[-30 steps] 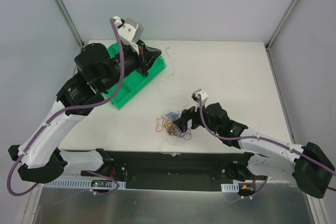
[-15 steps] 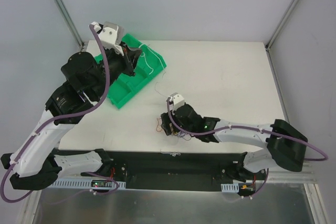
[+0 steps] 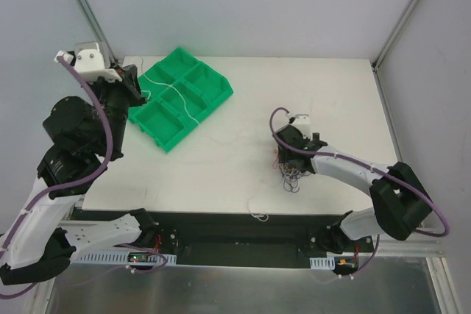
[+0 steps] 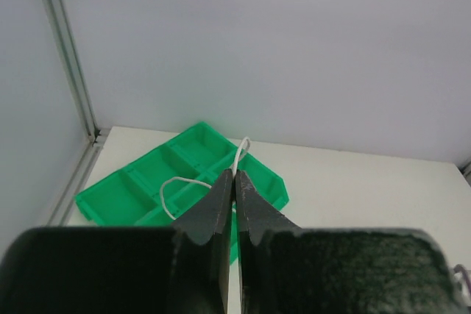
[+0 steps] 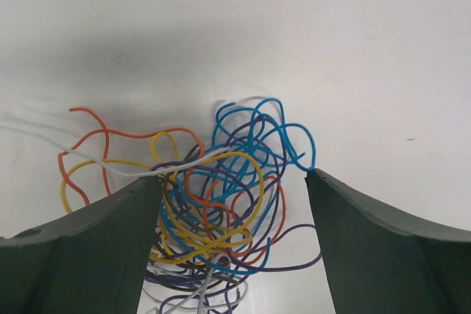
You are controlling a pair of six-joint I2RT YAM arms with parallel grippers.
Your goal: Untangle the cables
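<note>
Both arms shifted versus a second ago. The right two-finger gripper (image 3: 288,161) and the tangle of thin coloured cables (image 3: 293,176) now sit further right on the white table (image 3: 338,93). The left two-finger gripper (image 3: 131,86) has pulled back off the green plastic compartment tray (image 3: 221,90) to its far-left corner. Near side: the right jaws are spread wide and grip nothing. Their fingers (image 5: 96,233) straddle the tangle, which lies directly between and just ahead of them, a blue loop touching one fingertip. The tangle is roughly round, with no clear long axis. The right arm is much the nearer to it, reaching low with the wrist pitched down. Far side: the left jaws are pinched tight on a thin white cable (image 4: 176,182). It runs straight ahead from the tips and loops over the tray's compartments, heading roughly toward the right gripper. A white strand enters the tangle, but I cannot tell if it is the same cable. The left arm is raised and folded, wrist aimed across the tray. Likely next: pull white against the pinned tangle.
</note>
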